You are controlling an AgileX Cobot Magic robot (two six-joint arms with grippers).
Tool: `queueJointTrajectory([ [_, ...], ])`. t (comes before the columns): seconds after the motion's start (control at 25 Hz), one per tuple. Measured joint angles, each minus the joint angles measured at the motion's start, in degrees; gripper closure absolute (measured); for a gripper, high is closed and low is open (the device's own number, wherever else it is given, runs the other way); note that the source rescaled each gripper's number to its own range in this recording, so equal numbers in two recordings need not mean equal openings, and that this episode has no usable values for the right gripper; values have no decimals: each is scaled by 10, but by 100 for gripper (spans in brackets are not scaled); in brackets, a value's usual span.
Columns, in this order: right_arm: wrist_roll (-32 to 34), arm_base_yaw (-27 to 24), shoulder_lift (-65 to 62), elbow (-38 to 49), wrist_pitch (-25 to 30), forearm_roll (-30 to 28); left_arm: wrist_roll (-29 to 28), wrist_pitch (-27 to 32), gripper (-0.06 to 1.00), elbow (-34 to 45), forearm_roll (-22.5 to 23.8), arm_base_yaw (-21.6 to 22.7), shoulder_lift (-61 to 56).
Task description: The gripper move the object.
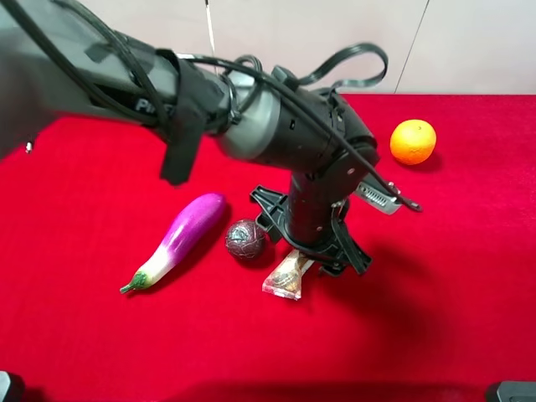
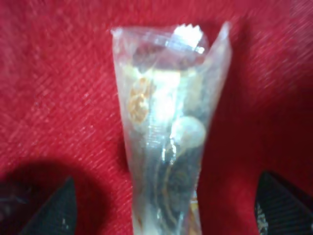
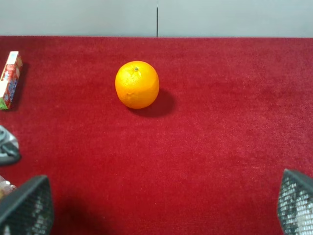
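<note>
The object, a clear snack packet (image 1: pixel 283 277) with tan-brown contents, lies on the red cloth just right of the dark ball. My left gripper (image 1: pixel 312 254), a black claw on the thick grey arm, is right over the packet's far end. In the left wrist view the packet (image 2: pixel 166 132) lies lengthwise between the two fingertips (image 2: pixel 55 211), which stand wide apart on either side and do not touch it. The left gripper (image 2: pixel 164 215) is open. My right gripper (image 3: pixel 161 210) is open and empty above bare cloth.
A purple eggplant (image 1: pixel 177 239) and a dark ball (image 1: pixel 245 239) lie left of the packet. An orange (image 1: pixel 413 141) sits at the back right, also in the right wrist view (image 3: pixel 137 84). A thin white-green-red box (image 3: pixel 10 78) lies behind the left arm.
</note>
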Motion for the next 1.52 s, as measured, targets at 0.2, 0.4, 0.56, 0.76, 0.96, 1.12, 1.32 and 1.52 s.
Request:
queueJointTrajectory([
  [0.2,0,0,0,0,0,0,1,18,28,-13,-1,0,-26],
  [0.4,0,0,0,0,0,1,6,37,28,-22,-11,-1,-47],
  [0.56,0,0,0,0,0,2,12,51,27,-22,-13,-1,-73],
  [0.76,0,0,0,0,0,2,15,81,14,-22,-13,-1,-101],
  [0.96,0,0,0,0,0,2,20,118,3,-22,-13,-1,-132],
  [1.12,0,0,0,0,0,2,28,149,-3,-23,-14,-1,-160],
  [1.32,0,0,0,0,0,2,32,192,-5,-24,-14,-1,-202],
  [1.52,0,0,0,0,0,2,41,222,-5,-25,-13,-1,-249],
])
